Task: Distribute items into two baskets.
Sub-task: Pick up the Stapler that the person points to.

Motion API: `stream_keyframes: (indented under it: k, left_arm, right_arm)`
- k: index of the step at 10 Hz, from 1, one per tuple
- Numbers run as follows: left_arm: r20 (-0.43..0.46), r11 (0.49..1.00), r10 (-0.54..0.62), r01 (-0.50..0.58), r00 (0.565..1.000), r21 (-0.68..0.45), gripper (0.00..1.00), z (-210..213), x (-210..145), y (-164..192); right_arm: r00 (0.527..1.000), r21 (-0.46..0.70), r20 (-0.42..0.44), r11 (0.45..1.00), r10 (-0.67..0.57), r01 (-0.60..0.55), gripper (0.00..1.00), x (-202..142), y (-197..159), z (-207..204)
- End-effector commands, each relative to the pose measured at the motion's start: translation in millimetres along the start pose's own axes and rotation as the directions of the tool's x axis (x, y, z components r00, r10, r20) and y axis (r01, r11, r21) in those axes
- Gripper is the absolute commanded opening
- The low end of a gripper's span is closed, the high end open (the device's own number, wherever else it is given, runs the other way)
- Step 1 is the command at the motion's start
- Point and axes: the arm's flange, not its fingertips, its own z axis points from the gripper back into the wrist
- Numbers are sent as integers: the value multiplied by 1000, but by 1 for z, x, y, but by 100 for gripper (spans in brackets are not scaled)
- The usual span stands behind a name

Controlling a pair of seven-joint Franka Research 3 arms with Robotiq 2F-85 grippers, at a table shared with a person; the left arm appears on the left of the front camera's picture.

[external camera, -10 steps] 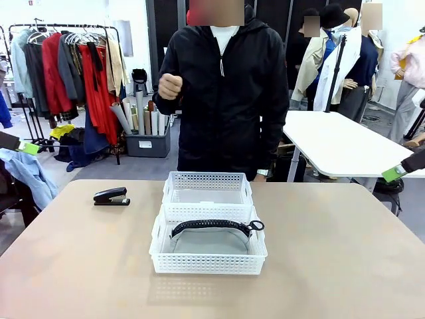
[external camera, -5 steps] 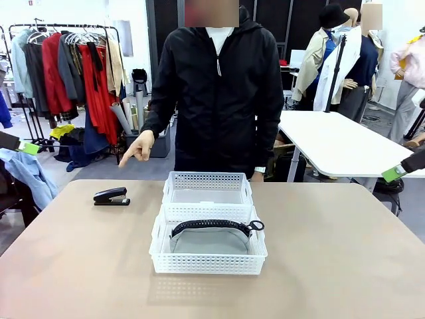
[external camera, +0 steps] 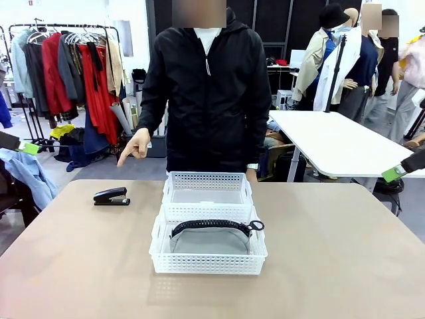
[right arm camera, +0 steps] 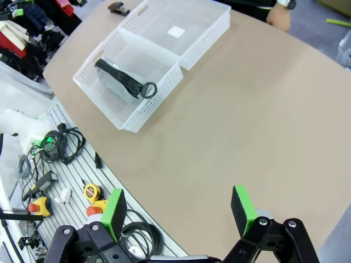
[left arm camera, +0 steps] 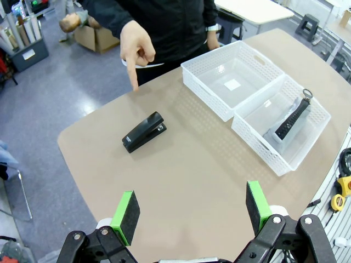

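Pouch (external camera: 209,242) tucked in near basket (external camera: 207,265). Stapler (external camera: 111,196) left out, pointed at by hand (external camera: 136,146), likely next. Left gripper (left arm camera: 191,211), right gripper (right arm camera: 178,211) wide open, empty.

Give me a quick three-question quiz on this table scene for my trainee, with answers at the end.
1. True or false: the stapler lies in a basket.
2. The grey pouch sits in: A, the basket nearer the robot; B, the basket nearer the person.
3. What does the person's hand point toward?
Key: 1 false, it lies on the table; 2 A; 3 the stapler.
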Motion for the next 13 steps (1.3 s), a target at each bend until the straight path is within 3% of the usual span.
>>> stream_keyframes:
  k: [1,3,6,13]
  left_arm:
    - [-11,1000,-3,3,1000,-19,100,-4,19,12]
    - [-48,994,-18,13,999,-105,100,-13,50,26]
    - [-156,993,-46,29,987,-111,100,-39,83,51]
    - [-303,965,-175,102,937,-241,100,-131,132,98]
  right_arm:
    - [1000,3,-2,1000,9,-9,100,-1,-1,1]
    - [1000,3,-2,1000,9,-9,100,-1,-1,1]
    - [1000,3,-2,1000,9,-9,100,-1,-1,1]
    - [1000,3,-2,1000,9,-9,100,-1,-1,1]
